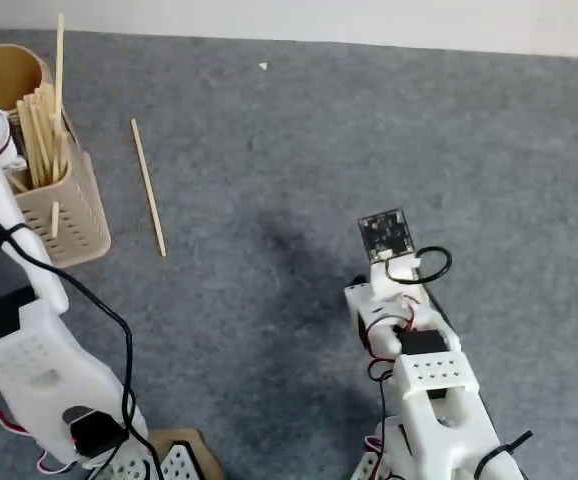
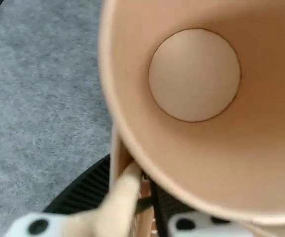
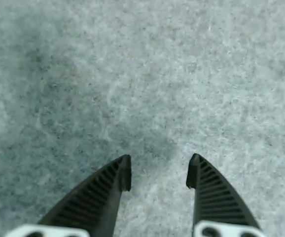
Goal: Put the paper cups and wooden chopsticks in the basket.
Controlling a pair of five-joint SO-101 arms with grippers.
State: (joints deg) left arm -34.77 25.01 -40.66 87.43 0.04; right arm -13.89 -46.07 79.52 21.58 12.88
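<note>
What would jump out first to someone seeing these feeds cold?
The paper cup sits very close to the left wrist camera, mouth toward it, with its round bottom plain to see. In the high view, the basket at the left edge bristles with chopsticks, and one stray chopstick lies on the grey mat beside it. The right gripper hangs open over bare mat.
</note>
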